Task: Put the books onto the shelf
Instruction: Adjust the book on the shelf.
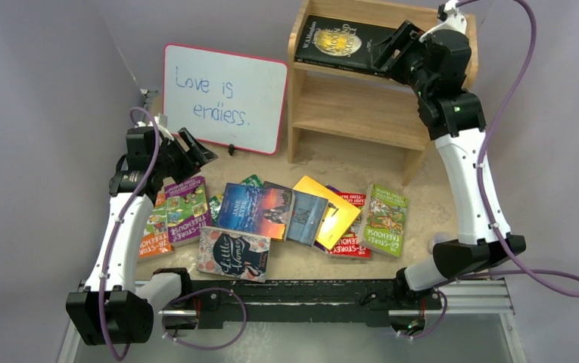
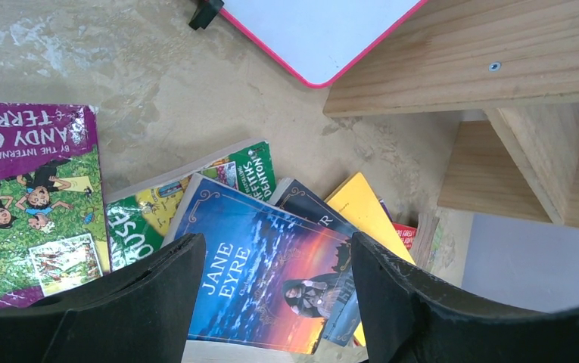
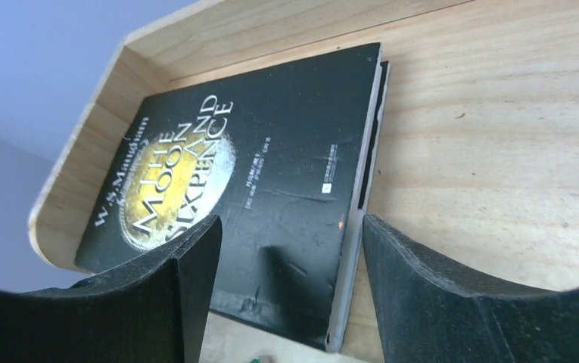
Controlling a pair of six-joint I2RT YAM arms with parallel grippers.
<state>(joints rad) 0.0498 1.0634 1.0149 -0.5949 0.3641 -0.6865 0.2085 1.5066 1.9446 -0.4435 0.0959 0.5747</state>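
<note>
A black book, "The Moon and Sixpence" (image 1: 343, 41), lies flat on the top tier of the wooden shelf (image 1: 354, 113). My right gripper (image 1: 392, 49) hovers open at its right end. In the right wrist view its fingers (image 3: 290, 257) stand apart over the book's (image 3: 271, 166) near corner, gripping nothing. Several books lie spread on the table: Jane Eyre (image 1: 254, 210), Little Women (image 1: 233, 253), a yellow one (image 1: 330, 208), a green one (image 1: 385, 219), a purple one (image 1: 188, 210). My left gripper (image 1: 195, 147) is open above the pile's left side, with Jane Eyre (image 2: 271, 272) seen between its fingers (image 2: 278, 280).
A pink-edged whiteboard (image 1: 225, 98) leans upright left of the shelf, just behind my left gripper. The shelf's lower tier holds nothing. The shelf's side panel (image 2: 483, 68) shows at the right of the left wrist view. Grey walls close in the table on both sides.
</note>
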